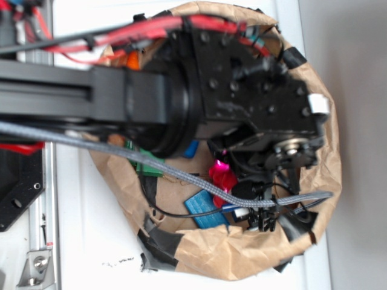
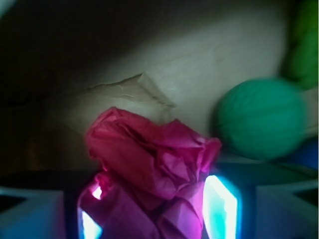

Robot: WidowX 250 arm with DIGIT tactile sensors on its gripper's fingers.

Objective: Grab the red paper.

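- Crinkled red paper [image 2: 154, 164] fills the near part of the wrist view, a soft wad of thin creased sheet, roughly round, pink where light passes through it.
- Two glowing fingers [image 2: 219, 206] stand on either side of its lower half, pressed against the wad; the gripper [image 2: 152, 219] is clenched on the paper.
- Just beyond on the right sits a green ball [image 2: 261, 118], round with a faintly ribbed, matte skin, apart from the paper.
- Behind both rises a wall of brown paper [image 2: 164, 69], smooth with a few raised creases.
- From the exterior view the black arm [image 1: 157, 96], hard and boxy with screw heads, reaches over a brown paper bowl [image 1: 329, 181] with a rolled, rumpled rim patched with black tape [image 1: 158, 241].
- Under the wrist a bit of the red paper [image 1: 222, 178] shows inside the bowl, beside a ridged blue block [image 1: 205, 208].
- A braided grey cable [image 1: 151, 162] and red wires [image 1: 151, 27] run along the arm.
- The bowl rests on a white table [image 1: 91, 229].
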